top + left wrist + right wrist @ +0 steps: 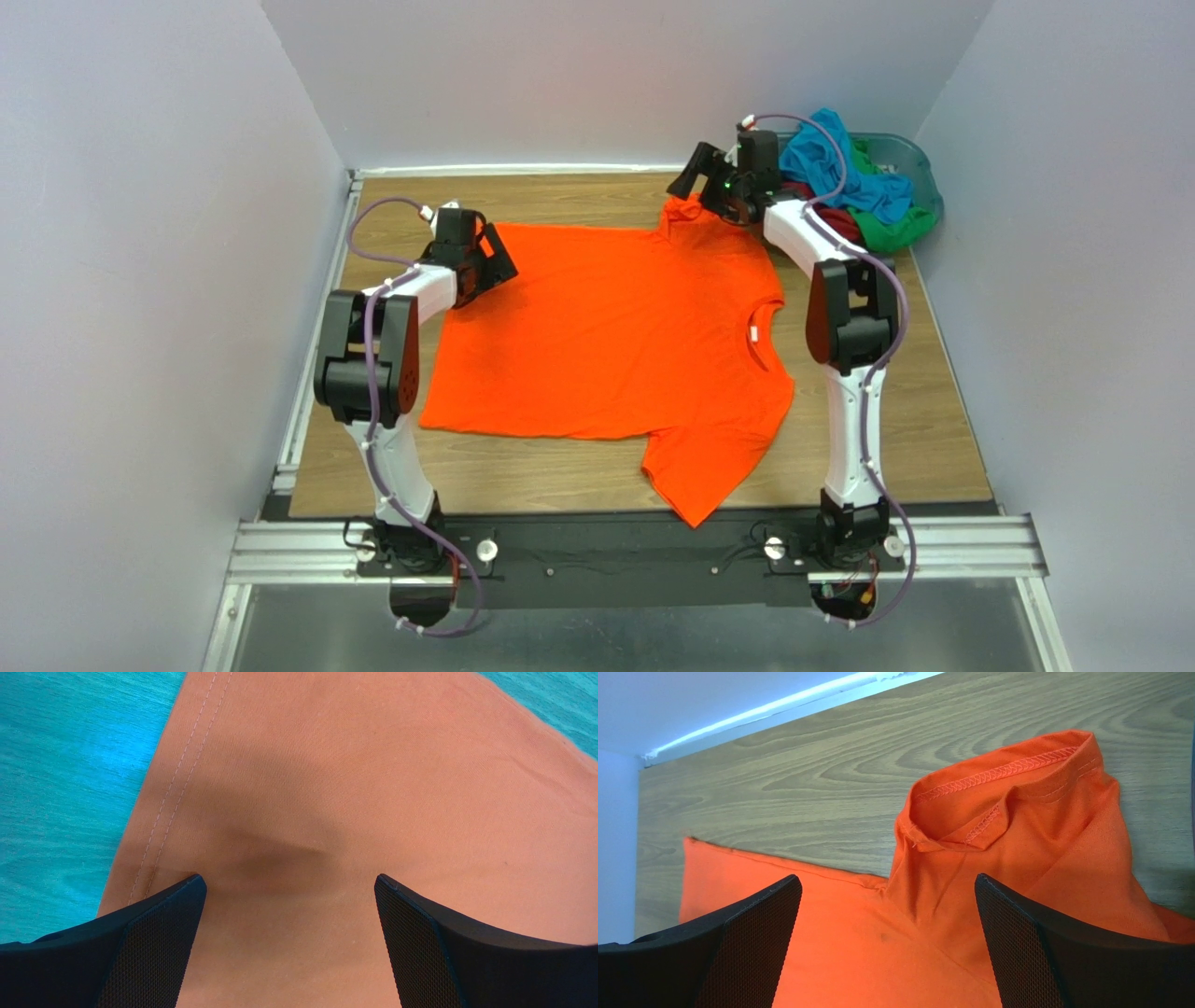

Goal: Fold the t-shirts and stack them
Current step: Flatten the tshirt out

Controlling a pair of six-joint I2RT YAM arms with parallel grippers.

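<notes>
- We see the orange t-shirt (603,343) spread flat across the middle of the wooden table (898,406) in the top view. Its neck is toward the right and its hem toward the left.
- The turquoise t-shirt (842,161), dark red t-shirt (839,221) and green t-shirt (905,224) lie heaped in the basket (919,161) at the upper right.
- The left gripper (289,882) has its jaws wide apart and holds nothing. It hovers over the hem corner (151,861) at the shirt's upper left.
- The right gripper (887,882) is equally wide and empty. It faces the far sleeve (1011,805), which is rumpled with its cuff curled over.
- We judge the cloth to be light, limp and thin. It will sag and drag, and a single layer may slip from the pads.
- We would pinch at stitched edges, where the doubled cloth gives more to grip: the hem corner on the left and the sleeve cuff or shoulder seam on the right.
- Lifting both points together should keep the fold line straight.
</notes>
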